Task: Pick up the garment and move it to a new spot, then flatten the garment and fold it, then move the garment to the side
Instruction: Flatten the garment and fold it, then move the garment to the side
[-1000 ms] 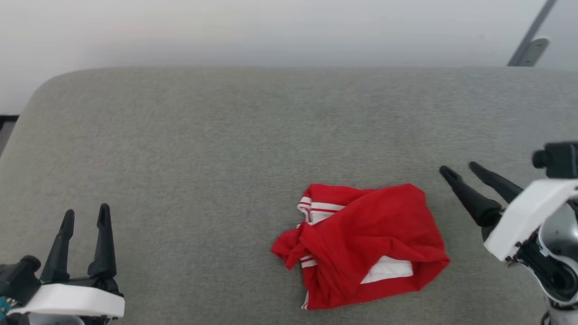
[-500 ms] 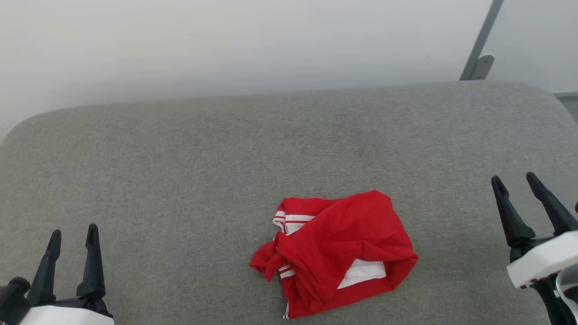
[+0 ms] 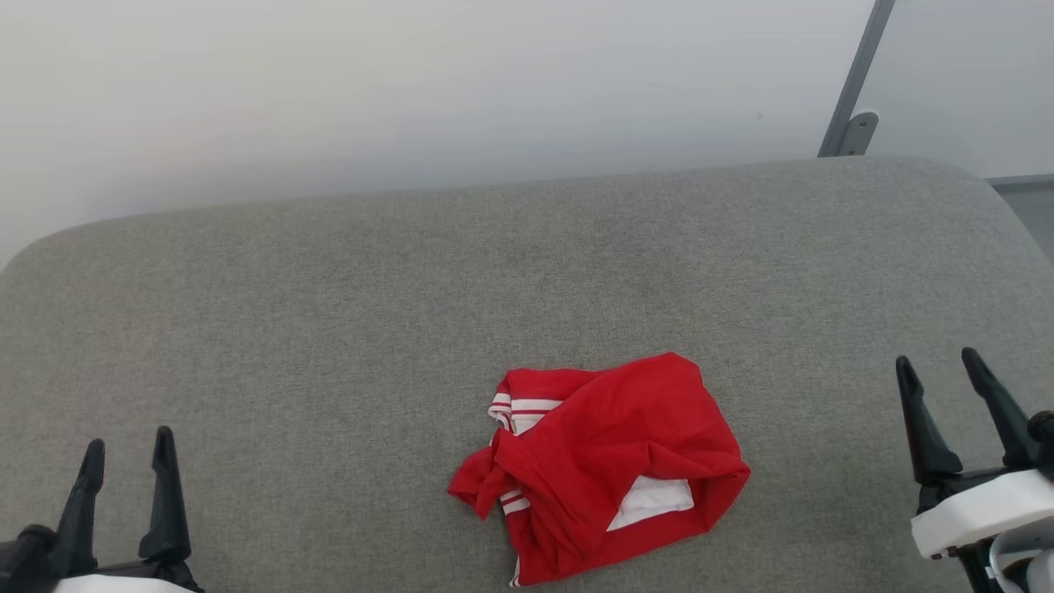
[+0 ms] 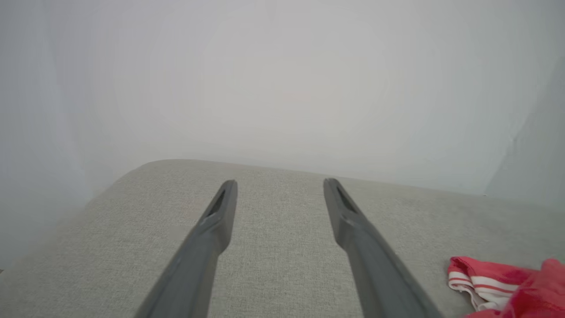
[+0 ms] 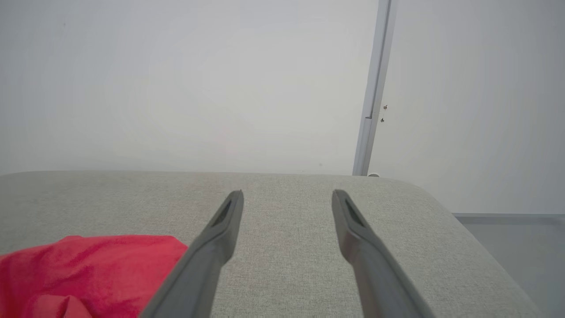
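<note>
Grey padded desk (image 3: 329, 313) holds the garment (image 3: 609, 461) crumpled at near centre, unheld, neither flat nor folded; right claw (image 3: 937, 357) has drawn back from it, left claw (image 3: 129, 439) near left, both spread.

We are looking at a grey fabric-covered worktop (image 3: 329, 313) lying before a white wall (image 3: 412, 82); a grey post (image 3: 855, 74) is rising behind its far right corner.

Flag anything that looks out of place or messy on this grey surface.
The garment lies crumpled in a heap on the grey surface, with a white sleeve and striped trim poking out. Nothing looks torn or spilled.
</note>
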